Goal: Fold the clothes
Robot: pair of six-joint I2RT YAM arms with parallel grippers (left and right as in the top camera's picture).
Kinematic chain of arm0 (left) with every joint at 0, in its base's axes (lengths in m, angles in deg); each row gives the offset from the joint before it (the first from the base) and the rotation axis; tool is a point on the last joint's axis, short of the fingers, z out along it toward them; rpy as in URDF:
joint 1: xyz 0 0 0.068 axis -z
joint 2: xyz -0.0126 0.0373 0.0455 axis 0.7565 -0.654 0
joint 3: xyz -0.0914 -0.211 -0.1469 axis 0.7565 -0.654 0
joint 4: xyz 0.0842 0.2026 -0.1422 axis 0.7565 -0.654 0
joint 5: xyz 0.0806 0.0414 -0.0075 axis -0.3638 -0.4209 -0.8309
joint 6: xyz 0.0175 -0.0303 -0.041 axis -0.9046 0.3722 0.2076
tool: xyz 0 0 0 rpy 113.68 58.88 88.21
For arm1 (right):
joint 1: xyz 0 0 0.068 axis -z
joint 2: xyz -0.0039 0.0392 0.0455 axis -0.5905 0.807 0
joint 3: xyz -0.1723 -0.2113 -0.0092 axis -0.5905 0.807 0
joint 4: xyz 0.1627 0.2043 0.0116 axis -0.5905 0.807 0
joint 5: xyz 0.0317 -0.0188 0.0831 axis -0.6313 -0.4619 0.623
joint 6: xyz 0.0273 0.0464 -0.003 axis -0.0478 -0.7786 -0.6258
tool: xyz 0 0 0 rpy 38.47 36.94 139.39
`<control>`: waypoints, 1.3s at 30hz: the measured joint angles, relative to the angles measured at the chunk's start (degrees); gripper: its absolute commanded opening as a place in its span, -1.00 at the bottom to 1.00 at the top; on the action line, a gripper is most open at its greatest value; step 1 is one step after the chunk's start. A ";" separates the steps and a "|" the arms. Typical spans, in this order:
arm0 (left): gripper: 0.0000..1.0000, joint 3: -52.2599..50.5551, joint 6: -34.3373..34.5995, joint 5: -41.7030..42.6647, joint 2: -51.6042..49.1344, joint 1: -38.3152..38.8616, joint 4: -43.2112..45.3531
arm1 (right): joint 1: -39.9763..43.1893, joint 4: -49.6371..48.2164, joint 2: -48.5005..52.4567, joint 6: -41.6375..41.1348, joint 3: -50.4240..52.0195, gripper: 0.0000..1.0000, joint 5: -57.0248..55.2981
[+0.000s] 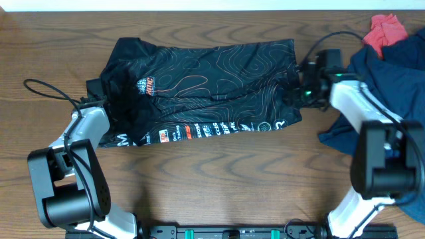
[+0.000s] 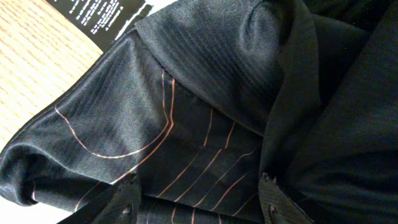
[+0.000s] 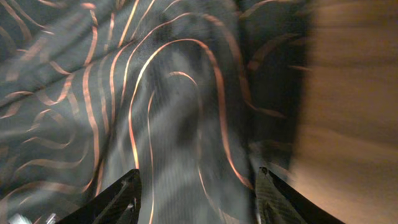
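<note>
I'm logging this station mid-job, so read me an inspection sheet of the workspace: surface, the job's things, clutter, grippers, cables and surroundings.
Surface: wooden table, no spills seen.
Job's things: black jersey spread across the middle, logo and lettering facing up, lightly wrinkled.
Clutter: navy garment bunched at the table's right edge; red cloth at the far right corner, touching it.
Grippers: left gripper open at the jersey's left end; right gripper open at its right end; fabric lies between the fingers of both.
Cables: black cable looped above the table at the left; second cable arched at the right.
Surroundings: only a pale strip past the far edge.
</note>
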 measured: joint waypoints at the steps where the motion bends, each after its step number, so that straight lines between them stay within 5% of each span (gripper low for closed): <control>1: 0.26 0.00 0.00 0.00 0.00 0.00 -0.04 | -0.44 -0.42 0.92 0.07 0.00 0.10 -0.37; 8: 0.26 0.22 0.33 0.04 0.02 0.00 -1.79 | -2.05 3.80 1.44 -1.51 -1.36 0.02 -5.42; 14: 0.25 0.79 0.61 0.26 0.46 0.02 -11.52 | -1.92 18.38 0.90 -5.18 -2.10 -0.12 -11.61; 22: 0.25 0.33 0.76 0.28 1.05 0.00 -20.17 | -1.20 23.87 0.87 -7.98 -1.81 -0.11 -14.21; 25: 0.46 -0.02 0.09 1.36 2.60 0.00 -21.40 | -1.09 23.98 0.00 -8.66 -1.40 -0.06 -14.45; 26: 0.65 0.00 -0.33 1.95 3.89 0.00 -21.38 | -1.07 23.98 -0.39 -8.81 -1.33 0.01 -14.58; 30: 0.85 1.77 -2.32 5.33 12.17 0.00 -16.83 | -0.81 19.58 -6.95 -9.81 -1.60 0.57 -14.91; 39: 0.85 13.16 -7.87 17.46 14.08 0.00 0.35 | -0.81 13.53 -21.99 -9.16 -4.35 0.57 -14.36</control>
